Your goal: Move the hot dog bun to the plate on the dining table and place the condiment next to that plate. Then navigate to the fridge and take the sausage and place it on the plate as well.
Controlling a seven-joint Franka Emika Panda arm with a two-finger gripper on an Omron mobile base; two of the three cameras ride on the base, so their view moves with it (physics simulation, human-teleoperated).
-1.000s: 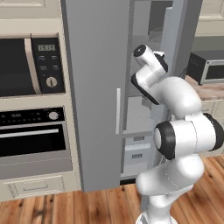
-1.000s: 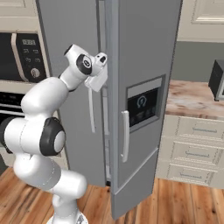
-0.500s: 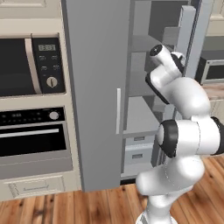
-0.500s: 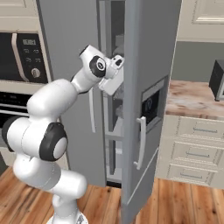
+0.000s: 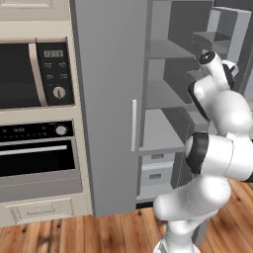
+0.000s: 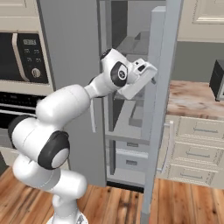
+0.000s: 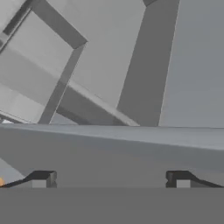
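Grey fridge (image 5: pixel 108 99) stands open; gripper (image 7: pixel 109 178) jaws spread, empty. Sausage unseen; probably light, slippery: grasp mid-length.

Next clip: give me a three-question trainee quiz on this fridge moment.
1. True or false: the tall grey fridge has its right-hand door swung open.
2. The two-finger gripper is: A) open with nothing between its fingers, B) shut on a sausage, C) shut on the door handle.
3. Fill in: the cream column left of the fridge holds a black microwave above an ____.

Key: 1 true; 2 A; 3 oven.
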